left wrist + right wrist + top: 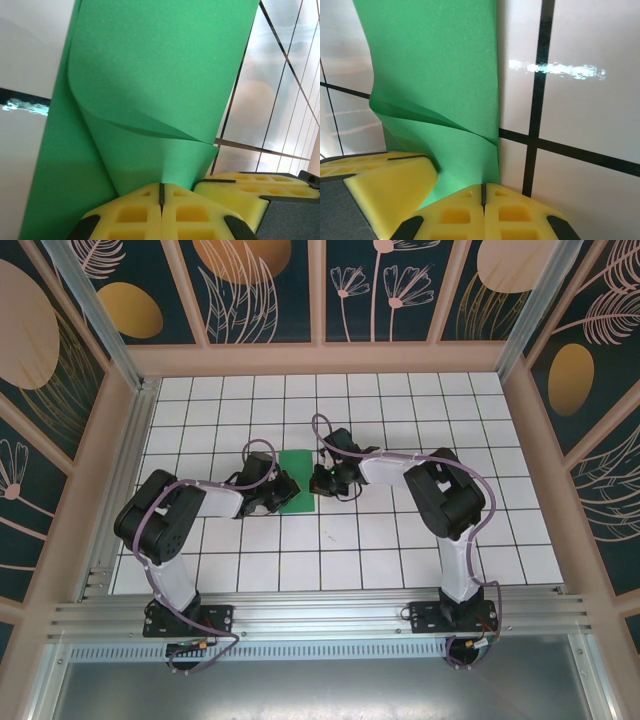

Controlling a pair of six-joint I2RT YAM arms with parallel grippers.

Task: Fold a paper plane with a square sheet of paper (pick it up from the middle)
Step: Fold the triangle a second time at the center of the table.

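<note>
The square sheet of paper [297,480] is bright green and lies folded into a narrow upright strip on the white grid tiles, between my two grippers. My left gripper [283,490] is at its left edge and my right gripper [318,480] at its right edge. In the left wrist view the yellow jaws of the left gripper [161,192] are shut, and a curled layer of the sheet [165,75] runs down into their seam. The right gripper [483,192] is also shut, pinching the sheet [435,75] at its edge. The two grippers nearly touch.
The white gridded table [400,540] is walled by wooden rails and patterned panels on three sides. An aluminium rail [320,615] carries both arm bases at the near edge. A yellow finger of the other arm [250,187] crowds each wrist view.
</note>
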